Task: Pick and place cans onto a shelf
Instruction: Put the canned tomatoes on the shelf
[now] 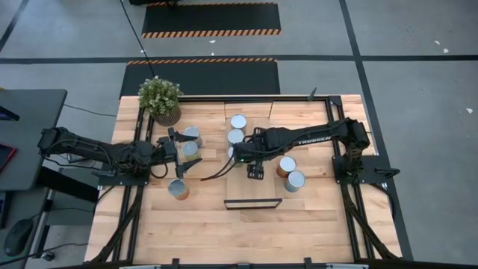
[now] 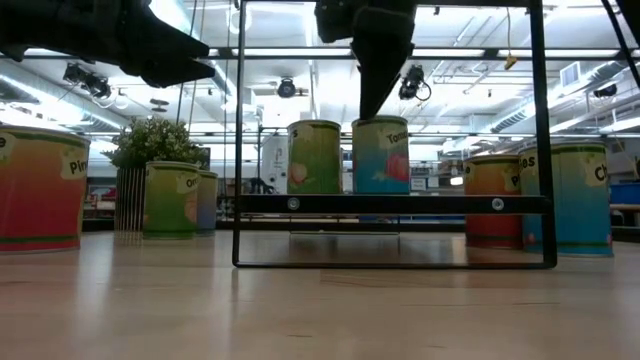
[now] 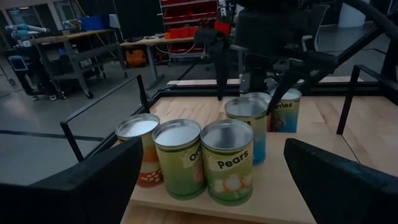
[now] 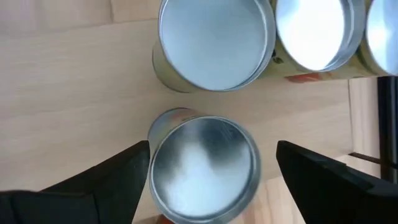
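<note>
The shelf [image 1: 261, 187] runs from far to near at mid-table, on a thin dark frame. Three cans stand in a row along its left edge: an orange one [image 3: 138, 152], a green one [image 3: 180, 158] and a "Pears" can [image 3: 229, 162]. A teal can [image 2: 380, 155] stands upright on the shelf board beside the Pears can. My right gripper [image 4: 211, 149] hangs open just above the teal can [image 4: 202, 168], one finger on each side of its top, pointing steeply down. My left gripper [image 1: 178, 149] waits open and level at the table's left, facing the row.
On the tabletop, two cans [image 1: 193, 134] stand by my left gripper and one [image 1: 178, 188] nearer the front. Two more cans [image 1: 287, 165], [image 1: 294, 180] stand right of the shelf. A potted plant [image 1: 160, 99] is at the far left corner.
</note>
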Robot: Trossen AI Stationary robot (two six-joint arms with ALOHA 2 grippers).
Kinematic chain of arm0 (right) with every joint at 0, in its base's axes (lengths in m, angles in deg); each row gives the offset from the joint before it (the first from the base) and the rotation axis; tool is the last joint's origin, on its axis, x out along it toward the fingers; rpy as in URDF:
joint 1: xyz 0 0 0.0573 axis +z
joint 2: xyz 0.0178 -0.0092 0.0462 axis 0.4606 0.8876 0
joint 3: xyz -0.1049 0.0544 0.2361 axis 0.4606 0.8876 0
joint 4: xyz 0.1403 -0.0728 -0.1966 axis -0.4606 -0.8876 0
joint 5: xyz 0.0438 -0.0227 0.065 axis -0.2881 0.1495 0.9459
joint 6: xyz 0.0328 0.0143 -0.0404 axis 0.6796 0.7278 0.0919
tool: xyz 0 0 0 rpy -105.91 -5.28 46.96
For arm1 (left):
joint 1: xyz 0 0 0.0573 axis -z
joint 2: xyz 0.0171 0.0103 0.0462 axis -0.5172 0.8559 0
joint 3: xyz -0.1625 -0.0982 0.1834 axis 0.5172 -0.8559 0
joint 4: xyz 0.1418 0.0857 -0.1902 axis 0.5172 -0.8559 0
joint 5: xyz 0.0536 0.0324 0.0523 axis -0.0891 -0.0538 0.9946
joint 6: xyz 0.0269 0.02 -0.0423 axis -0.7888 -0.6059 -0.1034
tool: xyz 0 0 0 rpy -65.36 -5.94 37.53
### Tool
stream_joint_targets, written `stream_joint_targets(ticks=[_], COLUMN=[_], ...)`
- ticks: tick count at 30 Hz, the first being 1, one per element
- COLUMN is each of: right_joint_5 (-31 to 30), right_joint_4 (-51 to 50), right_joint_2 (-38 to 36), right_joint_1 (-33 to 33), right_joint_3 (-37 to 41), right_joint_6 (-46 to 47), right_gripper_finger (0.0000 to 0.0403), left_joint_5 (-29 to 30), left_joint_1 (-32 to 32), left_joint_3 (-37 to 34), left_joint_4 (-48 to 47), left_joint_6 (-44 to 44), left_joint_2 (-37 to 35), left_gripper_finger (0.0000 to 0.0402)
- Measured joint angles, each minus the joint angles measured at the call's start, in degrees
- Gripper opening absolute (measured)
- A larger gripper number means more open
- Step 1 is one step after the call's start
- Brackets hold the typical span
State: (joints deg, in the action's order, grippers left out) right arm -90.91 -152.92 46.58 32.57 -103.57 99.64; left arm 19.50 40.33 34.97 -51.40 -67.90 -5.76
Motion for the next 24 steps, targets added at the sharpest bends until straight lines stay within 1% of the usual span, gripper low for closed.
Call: stream_joint_targets(ticks=[4,8,13,18,24], right_joint_5=[-0.18,-3.19,-5.69,-9.96,-9.92], right_joint_4=[-3.54,-8.34,-11.3,-12.96,-8.82], right_joint_2=[0.0,-0.16,-0.56,-1.71,-8.74], right_joint_1=[0.4,1.54,3.28,5.07,6.02], right_joint_3=[-1.91,-4.24,-4.21,0.27,7.61], right_joint_6=[1.09,3.25,5.43,6.49,10.32], right_gripper_finger=[0.0358,0.0358,0.0358,0.0357,0.035], left_joint_5=[0.0,0.0,0.0,0.0,-0.02], left_joint_1=[0.0,0.0,0.0,0.0,0.04], left_joint_3=[0.0,0.02,0.02,0.02,0.04], left_joint_4=[-0.23,-0.29,-0.28,-0.37,-0.69], left_joint_6=[0.0,0.0,0.02,0.04,0.07], left_joint_2=[0.0,0.0,0.0,-0.02,-0.02], left_gripper_finger=[0.0396,0.0396,0.0396,0.0396,0.0396])
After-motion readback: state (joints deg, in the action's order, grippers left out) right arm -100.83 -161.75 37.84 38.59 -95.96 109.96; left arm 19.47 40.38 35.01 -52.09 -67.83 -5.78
